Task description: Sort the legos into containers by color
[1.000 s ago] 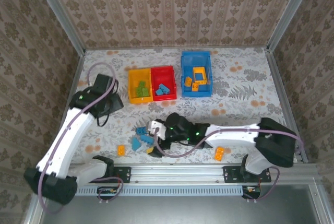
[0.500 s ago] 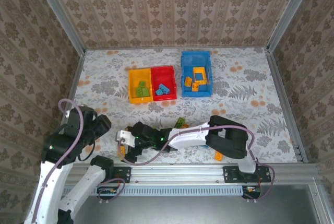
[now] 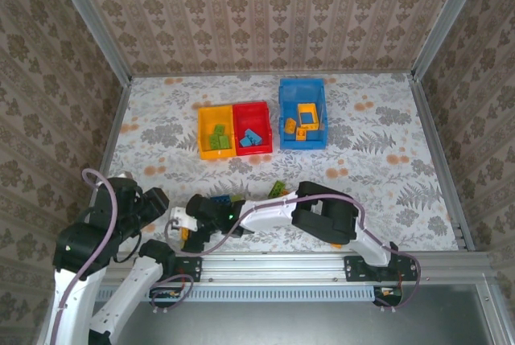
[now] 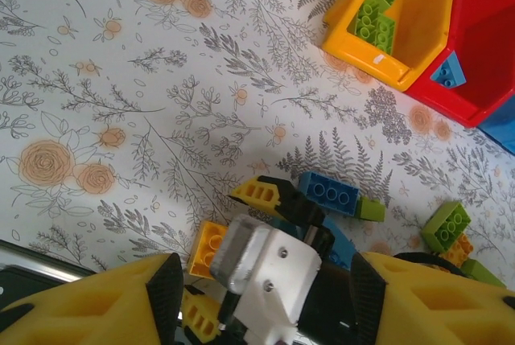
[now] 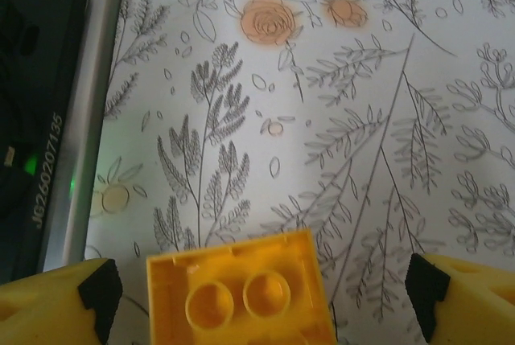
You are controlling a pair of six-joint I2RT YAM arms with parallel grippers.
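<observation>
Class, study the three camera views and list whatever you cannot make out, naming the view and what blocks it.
Right wrist view: the orange brick is cut off by the bottom edge, so its length is unknown.
Left wrist view: the right gripper covers part of the blue bricks; the blue bin is cut by the right edge.
Top view: bricks in the red bin are too small to count.

Three cameras over one desk, at three heights.
The overhead view looks down from behind the arm bases across the whole desk (image 3: 378, 120). The left wrist camera hangs high over its near-left part. The right wrist camera sits low, close above an orange brick (image 5: 241, 297) that the left wrist view shares.
</observation>
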